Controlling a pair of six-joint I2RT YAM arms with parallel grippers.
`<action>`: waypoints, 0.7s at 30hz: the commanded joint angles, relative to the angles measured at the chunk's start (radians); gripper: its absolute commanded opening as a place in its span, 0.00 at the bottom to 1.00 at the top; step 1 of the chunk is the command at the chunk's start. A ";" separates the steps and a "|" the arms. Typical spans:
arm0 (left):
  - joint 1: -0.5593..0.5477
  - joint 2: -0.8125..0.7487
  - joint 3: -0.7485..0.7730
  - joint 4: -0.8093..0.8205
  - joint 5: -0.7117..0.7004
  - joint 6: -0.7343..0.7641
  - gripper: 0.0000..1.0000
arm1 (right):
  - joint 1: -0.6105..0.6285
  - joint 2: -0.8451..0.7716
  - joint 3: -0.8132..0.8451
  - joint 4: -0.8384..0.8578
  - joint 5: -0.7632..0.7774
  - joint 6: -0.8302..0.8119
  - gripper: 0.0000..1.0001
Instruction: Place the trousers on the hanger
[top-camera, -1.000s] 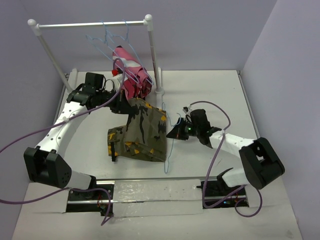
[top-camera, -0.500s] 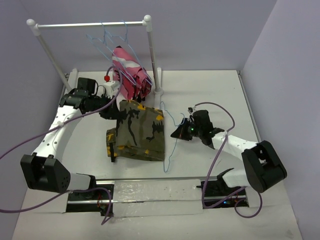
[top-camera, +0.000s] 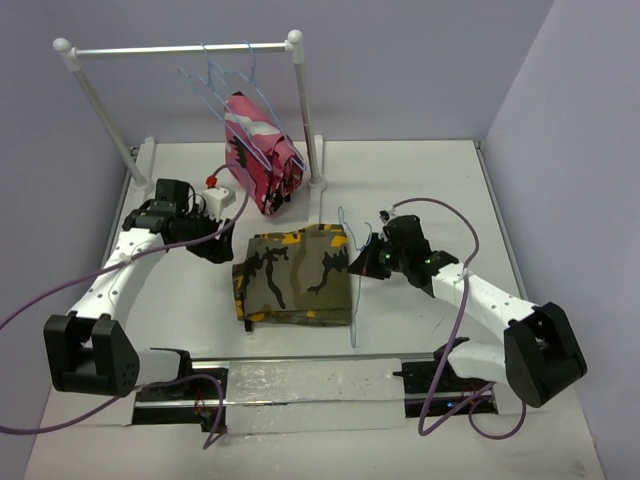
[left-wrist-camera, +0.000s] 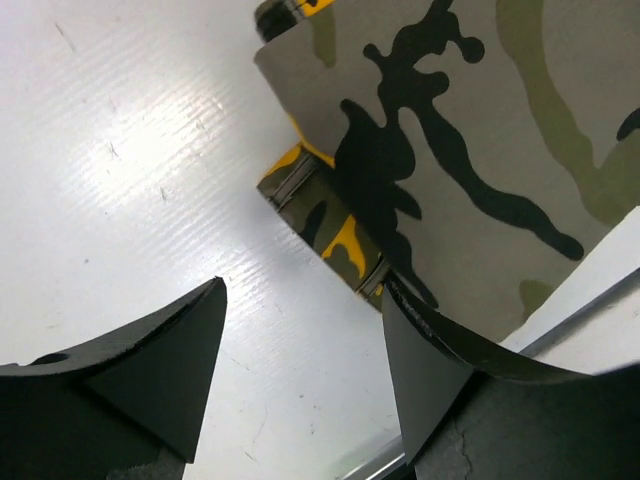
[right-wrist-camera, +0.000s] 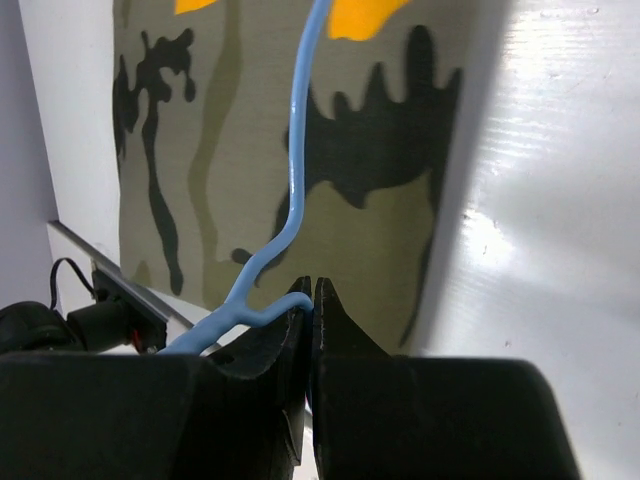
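- The left gripper (top-camera: 213, 247) reached low over the worktop (top-camera: 420, 180), jaws wide apart and holding nothing, just left of the trousers (top-camera: 295, 275).
- The right gripper (top-camera: 358, 266) was pinched on the hanger (right-wrist-camera: 293, 170) wire at the trousers' right edge.
- The trousers lay folded flat mid-worktop.

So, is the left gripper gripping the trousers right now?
No, the left gripper stands open with only table between its fingertips, and the trousers lie flat just ahead.
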 joint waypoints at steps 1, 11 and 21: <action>-0.016 -0.061 0.120 0.003 0.174 0.036 0.68 | 0.046 -0.056 0.081 -0.121 0.080 0.025 0.00; -0.287 -0.057 0.289 -0.111 0.389 -0.050 0.66 | 0.233 -0.134 0.339 -0.244 0.280 0.178 0.00; -0.435 -0.134 0.419 -0.204 0.409 -0.054 0.70 | 0.421 -0.129 0.572 -0.293 0.516 0.295 0.00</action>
